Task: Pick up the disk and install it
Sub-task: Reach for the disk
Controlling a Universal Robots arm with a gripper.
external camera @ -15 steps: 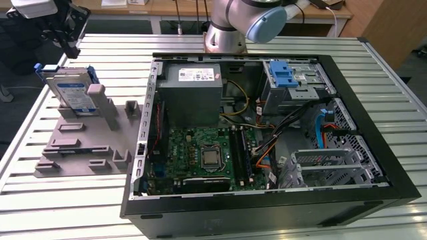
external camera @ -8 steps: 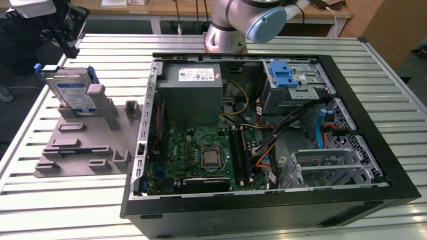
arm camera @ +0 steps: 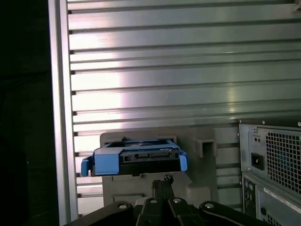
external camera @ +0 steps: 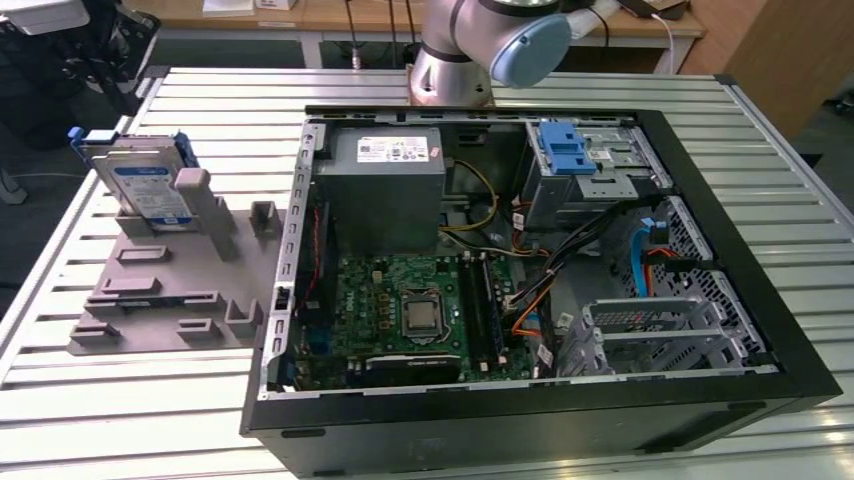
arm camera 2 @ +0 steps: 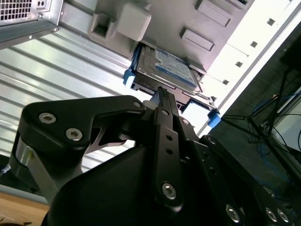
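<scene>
"Since you're on the feeds, how do the jaws stand?"

"Pinched together with nothing between them, as I read both wrist views. My gripper (arm camera: 162, 180) hangs clear of the disk (arm camera: 136, 157), not touching it."

"Which way does it lie?"

"Straight ahead of the gripper. It stands on end in the grey fixture (external camera: 147, 292), connector edge facing me, so I judge its long axis runs toward the jaws. That fixture sits at the exterior view's left of the open computer case (external camera: 534, 422)."

"Counts?"

"One disk, one fixture, one case, one arm (external camera: 454, 60)."
</scene>
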